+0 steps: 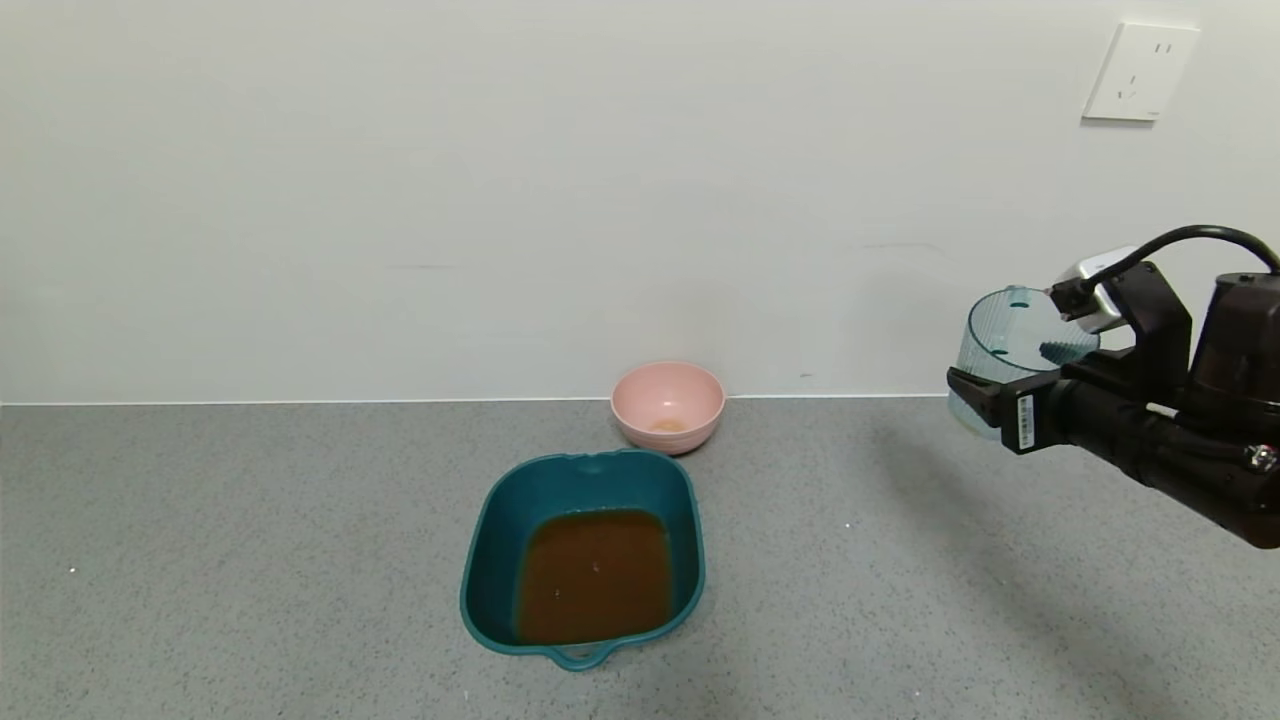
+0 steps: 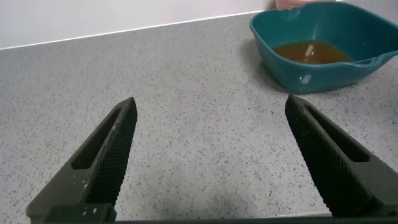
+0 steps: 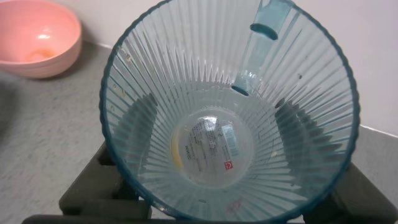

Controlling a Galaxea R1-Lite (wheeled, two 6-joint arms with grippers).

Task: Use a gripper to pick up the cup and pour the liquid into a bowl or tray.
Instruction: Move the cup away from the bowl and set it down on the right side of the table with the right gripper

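Note:
My right gripper is shut on the cup, a ribbed pale blue-green tumbler held upright in the air at the far right, well away from the tub. The right wrist view looks down into the cup; it holds no liquid and a label shows at its base. The dark teal tub sits on the counter at centre, with reddish-brown liquid pooled in it. The tub and the liquid also show in the left wrist view. My left gripper is open and empty well above the counter.
A small pink bowl stands behind the tub near the wall, also in the right wrist view. The grey speckled counter spreads to both sides. A white wall socket is at the upper right.

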